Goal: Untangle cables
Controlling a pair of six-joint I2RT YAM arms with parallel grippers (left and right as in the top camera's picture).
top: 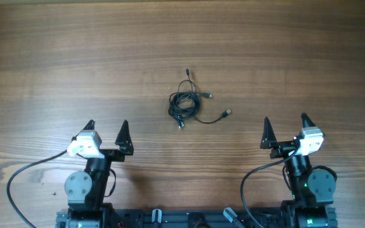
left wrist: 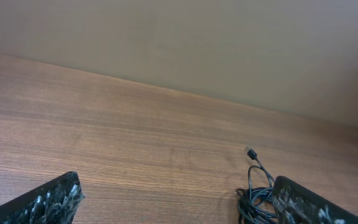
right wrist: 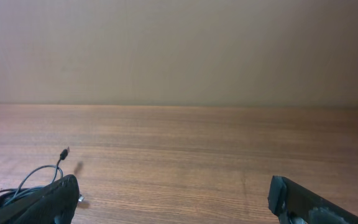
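Note:
The cables [top: 185, 104] lie as one small bunch of thin black cords in the middle of the wooden table, with loose ends and small plugs sticking out toward the far side and the right. My left gripper [top: 107, 130] is open and empty at the near left, well short of the bunch. My right gripper [top: 286, 125] is open and empty at the near right. In the left wrist view the cables [left wrist: 257, 193] show partly behind the right finger. In the right wrist view the cables [right wrist: 33, 177] show partly behind the left finger.
The wooden table [top: 56, 57] stretches all round the bunch. A plain wall [right wrist: 179, 50] stands beyond the far edge. Thicker black robot cables [top: 18, 180] loop at the near edge beside each arm base.

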